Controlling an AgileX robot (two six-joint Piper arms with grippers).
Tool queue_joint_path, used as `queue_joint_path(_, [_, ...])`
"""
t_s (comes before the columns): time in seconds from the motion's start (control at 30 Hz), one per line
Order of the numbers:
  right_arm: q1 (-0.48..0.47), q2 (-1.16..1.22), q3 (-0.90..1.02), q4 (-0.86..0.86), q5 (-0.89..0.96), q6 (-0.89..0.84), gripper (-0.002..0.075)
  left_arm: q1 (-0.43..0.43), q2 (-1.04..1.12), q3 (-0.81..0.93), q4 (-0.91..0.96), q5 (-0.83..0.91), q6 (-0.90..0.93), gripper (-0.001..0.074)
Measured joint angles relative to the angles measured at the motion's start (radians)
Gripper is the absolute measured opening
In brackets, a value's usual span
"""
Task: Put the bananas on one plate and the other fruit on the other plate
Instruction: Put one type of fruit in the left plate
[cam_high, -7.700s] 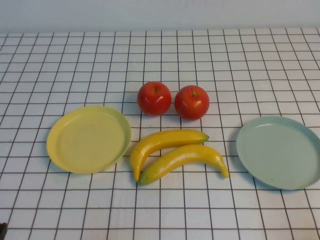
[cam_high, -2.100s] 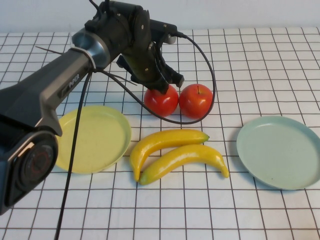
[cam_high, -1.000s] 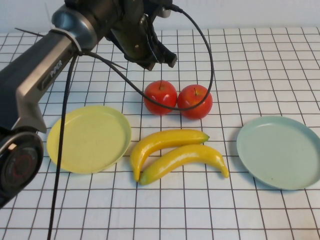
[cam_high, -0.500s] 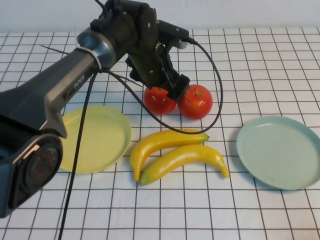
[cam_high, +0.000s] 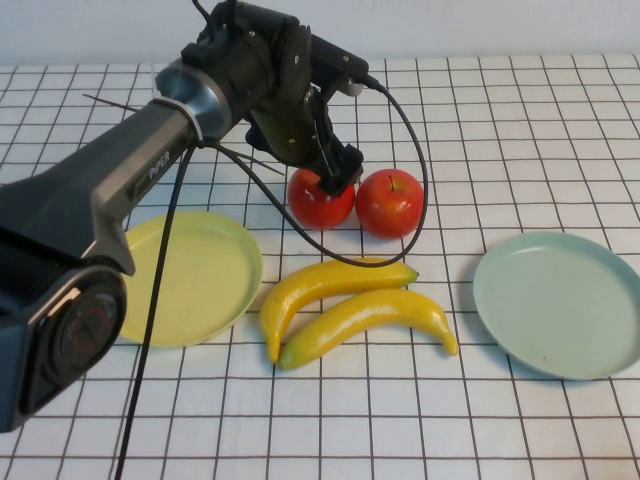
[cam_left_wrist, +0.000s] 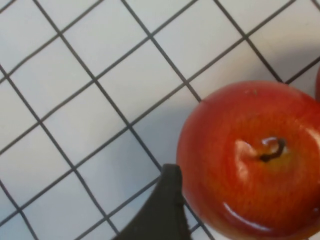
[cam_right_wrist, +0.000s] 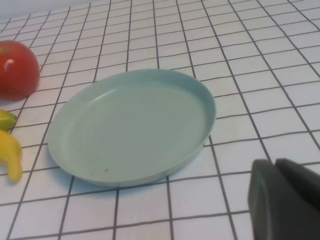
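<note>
Near edge of the white, black-gridded worktop (cam_high: 400, 430): nothing on it. The right pincer (cam_right_wrist: 285, 200) does not show in the high view; its own camera has it low at the right side, just near of the pale blue-green plate, pressed together, holding nothing.

Middle band, left to right. Round, shallow, pale yellow plate (cam_high: 180, 278), bare. Two long, curved, glossy yellow bananas with greenish tips (cam_high: 345, 305), side by side and touching, between the plates. Round, shallow, pale blue-green matte plate (cam_high: 562, 303), bare.

Farther: two round, shiny red apples with short dark stems, side by side and about touching. The left apple (cam_high: 320, 200) has the left pincer (cam_high: 338, 175) directly over it, reaching in from the near left, tips at the crown. Fingers spread wide; one dark fingertip (cam_left_wrist: 165, 200) shows beside the apple's flank in the wrist view, not pressing it. The right apple (cam_high: 390, 203) is clear of the arm, though the arm's black cable (cam_high: 415, 190) loops around it.

Judgement: first step, the grasp on the left apple, not yet made. Nothing sorted. Next move calls for lowering to straddle the fruit, then closing below its widest part; a round, slick skin may squirt out, and the neighbouring apple leaves little finger room.
</note>
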Motion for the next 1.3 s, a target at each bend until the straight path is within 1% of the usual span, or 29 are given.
queue_joint_path(0.27, [0.000,0.000,0.000,0.000,0.000,0.000,-0.0016,0.002,0.021,0.000,-0.036,-0.015,0.007,0.0668])
queue_joint_path(0.83, [0.000,0.000,0.000,0.000,0.000,0.000,-0.0016,0.002,0.046,-0.004,-0.043,-0.045,0.008,0.0668])
queue_joint_path(0.9, [0.000,0.000,0.000,0.000,0.000,0.000,-0.0016,0.002,0.046,-0.006,-0.043,-0.045,0.008,0.0654])
queue_joint_path(1.03, [0.000,0.000,0.000,0.000,0.000,0.000,-0.0016,0.002,0.049,-0.010,-0.043,-0.038,0.006,0.0588])
queue_joint_path(1.3, [0.000,0.000,0.000,0.000,0.000,0.000,-0.0016,0.002,0.054,-0.043,-0.024,0.001,-0.003,0.0587])
